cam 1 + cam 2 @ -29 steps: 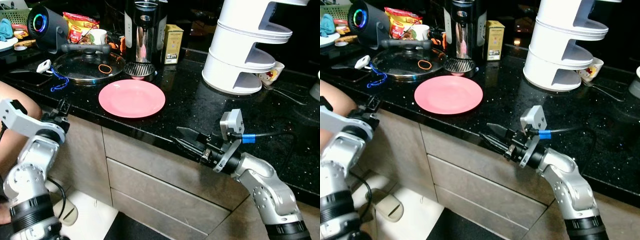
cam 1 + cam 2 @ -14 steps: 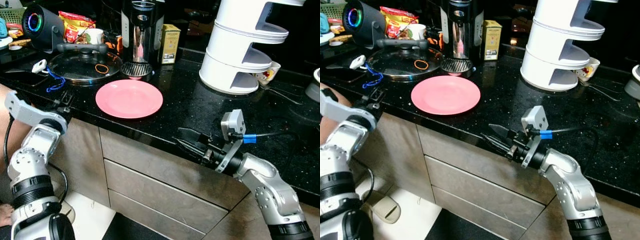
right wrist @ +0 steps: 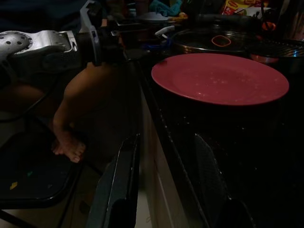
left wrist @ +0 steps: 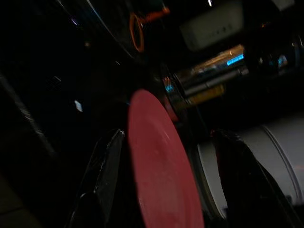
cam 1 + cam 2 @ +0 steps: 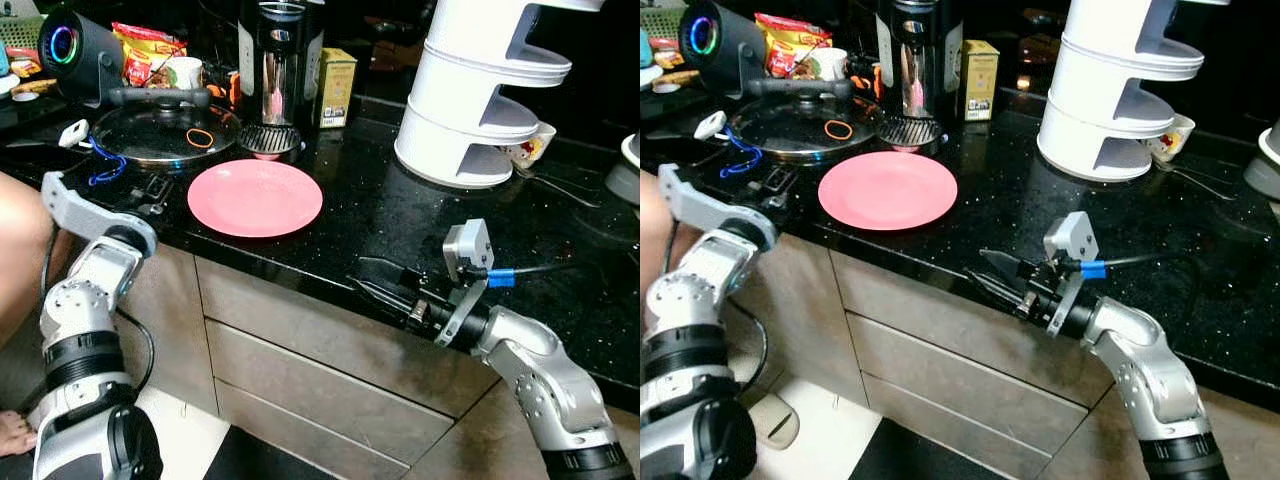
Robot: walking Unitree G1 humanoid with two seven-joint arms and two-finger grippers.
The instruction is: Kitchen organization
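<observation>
A pink plate lies flat on the black stone counter, near its front edge. My left gripper is at the counter edge just left of the plate; in the left wrist view its fingers stand apart, open, with the plate ahead between them. My right gripper hovers open at the counter's front edge, right of the plate and pointing toward it. The right wrist view has the plate beyond the spread fingers. Neither gripper holds anything.
Behind the plate sit a glass pot lid with an orange band, a coffee maker, a yellow box and a speaker. A white tiered stand stands at back right. A person's leg is at far left. Drawers lie below.
My left arm has swung in, bringing its gripper closer to the plate at about the same height. The right gripper has hardly moved. The camera shifted slightly.
</observation>
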